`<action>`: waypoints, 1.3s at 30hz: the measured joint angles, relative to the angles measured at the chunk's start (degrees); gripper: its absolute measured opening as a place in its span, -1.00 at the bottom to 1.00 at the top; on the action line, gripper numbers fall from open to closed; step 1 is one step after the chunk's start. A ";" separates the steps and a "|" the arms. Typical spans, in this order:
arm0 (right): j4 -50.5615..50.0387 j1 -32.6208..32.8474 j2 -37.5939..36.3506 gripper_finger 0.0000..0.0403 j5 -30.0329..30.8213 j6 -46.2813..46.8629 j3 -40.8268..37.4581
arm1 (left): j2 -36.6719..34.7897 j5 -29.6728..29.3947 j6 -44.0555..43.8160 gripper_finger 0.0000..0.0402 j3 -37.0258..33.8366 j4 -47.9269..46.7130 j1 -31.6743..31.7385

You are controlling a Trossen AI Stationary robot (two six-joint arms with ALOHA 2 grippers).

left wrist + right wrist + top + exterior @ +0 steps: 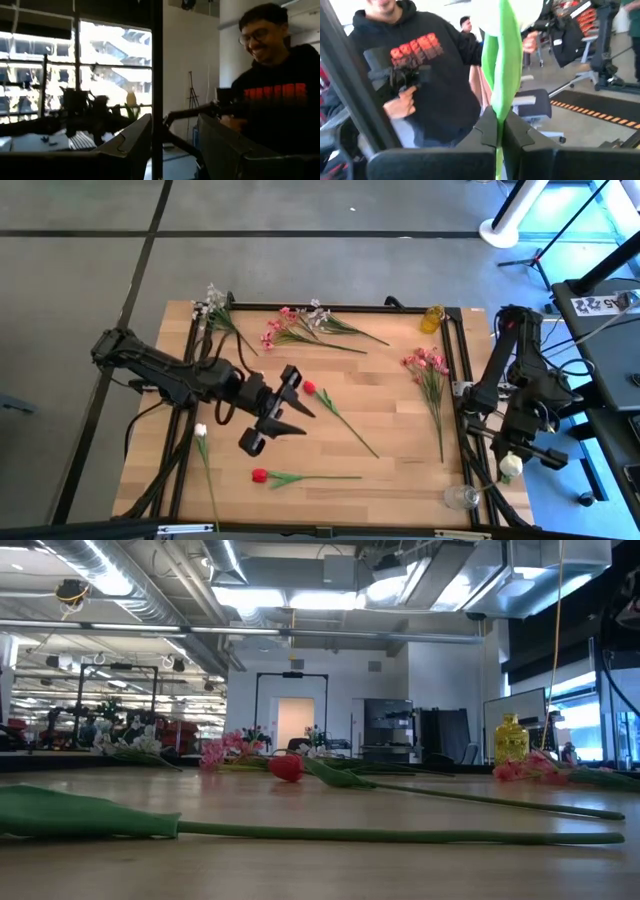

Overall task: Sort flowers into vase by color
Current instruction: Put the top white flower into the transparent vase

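My left gripper (pixel 290 405) hovers open and empty over the table's middle left, just left of a red tulip (pixel 308 388); in the left wrist view its fingers (pixel 175 145) stand apart. My right gripper (pixel 510 465) is past the table's right edge, shut on a white tulip (pixel 502 75). A second red tulip (pixel 260 475) and another white tulip (pixel 200 430) lie flat near the front left. Pink sprays (pixel 425 365) lie at the right. Pink and white sprays (pixel 300 325) and a white spray (pixel 215 305) lie at the far edge. My right gripper pinches the white tulip's green stem and leaf (pixel 498 107) between its two shut fingers, below the white bloom (pixel 520 12). The flower has its stem in the clear glass vase, and its bloom shows past the fingertips.
A yellow vase (pixel 432 318) stands at the far right corner and a clear glass vase (pixel 460 497) at the near right corner. A black frame (pixel 455 360) runs around the tabletop. A person in a black hoodie (pixel 420 65) stands beyond the table's right side.
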 joint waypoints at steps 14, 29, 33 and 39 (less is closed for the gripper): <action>-13.32 0.86 1.51 -0.87 2.99 5.63 0.02 | 4.00 -11.78 -10.70 -0.23 0.07 3.50 0.86; -39.39 0.84 8.55 -0.15 -8.94 20.07 13.92 | 7.41 -14.43 -18.49 -0.23 0.04 8.86 2.43; -47.95 0.84 10.11 -0.05 -10.04 23.86 20.61 | 7.41 -14.45 -18.49 -0.23 0.04 9.02 2.43; -59.82 0.84 11.10 -0.05 -5.85 24.39 29.75 | 8.16 -14.36 -18.49 -0.23 0.04 8.96 2.25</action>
